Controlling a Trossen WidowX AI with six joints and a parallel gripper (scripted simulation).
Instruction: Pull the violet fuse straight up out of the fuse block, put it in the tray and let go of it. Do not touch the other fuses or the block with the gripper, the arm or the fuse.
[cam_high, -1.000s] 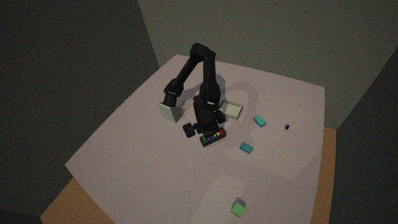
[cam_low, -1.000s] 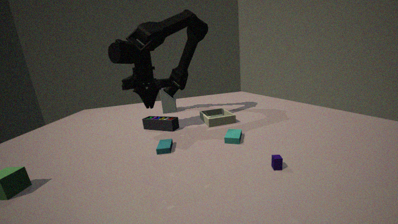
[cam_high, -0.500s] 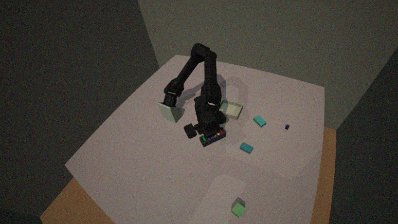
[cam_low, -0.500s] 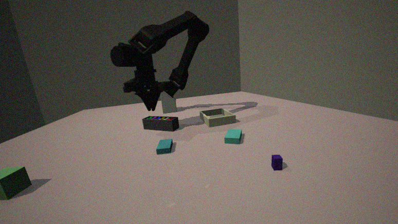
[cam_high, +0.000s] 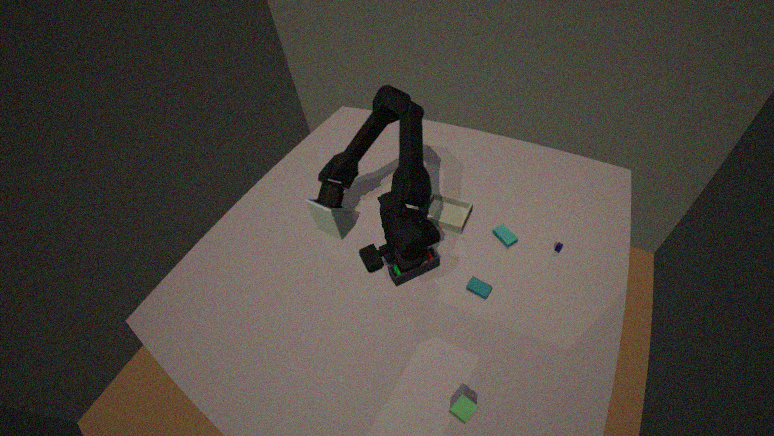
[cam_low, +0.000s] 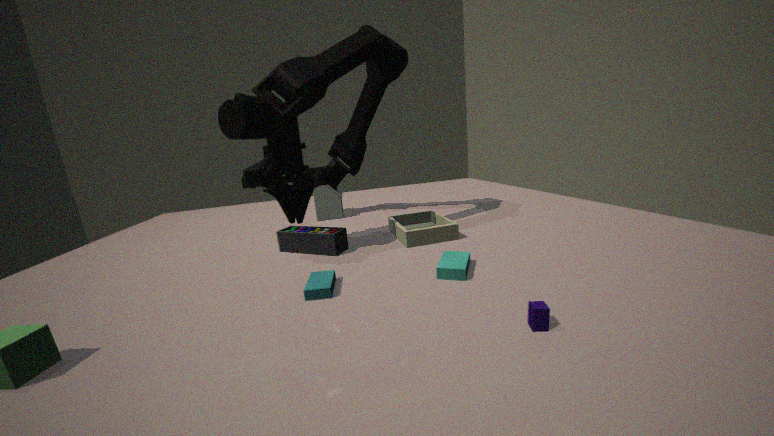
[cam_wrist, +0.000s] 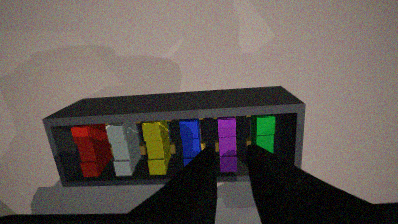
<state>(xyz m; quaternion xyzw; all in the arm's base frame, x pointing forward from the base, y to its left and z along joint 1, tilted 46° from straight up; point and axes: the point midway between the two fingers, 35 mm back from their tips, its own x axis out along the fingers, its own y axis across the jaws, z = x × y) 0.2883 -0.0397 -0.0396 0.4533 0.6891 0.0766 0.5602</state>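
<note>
The dark fuse block (cam_high: 412, 275) (cam_low: 313, 242) (cam_wrist: 175, 102) stands on the table and holds a row of fuses. In the wrist view they are red (cam_wrist: 90, 150), white (cam_wrist: 122, 150), yellow (cam_wrist: 156, 147), blue (cam_wrist: 190, 140), violet (cam_wrist: 227, 136) and green (cam_wrist: 265, 131). The violet fuse sits upright in its slot, second from the right. My gripper (cam_wrist: 231, 155) (cam_low: 295, 219) points straight down just above the block. Its fingers are a narrow gap apart, one on each side of the violet fuse, and they hold nothing. The beige tray (cam_high: 457, 216) (cam_low: 425, 236) stands empty just beyond the block.
Two teal blocks (cam_high: 504, 235) (cam_high: 479, 287) (cam_low: 453, 265) (cam_low: 319, 285) lie in front of the block and tray. A small purple cube (cam_high: 558, 246) (cam_low: 538, 315) and a green cube (cam_high: 463, 406) (cam_low: 24, 352) lie farther out. The arm's pale base (cam_high: 330, 216) (cam_low: 327, 203) stands behind the block.
</note>
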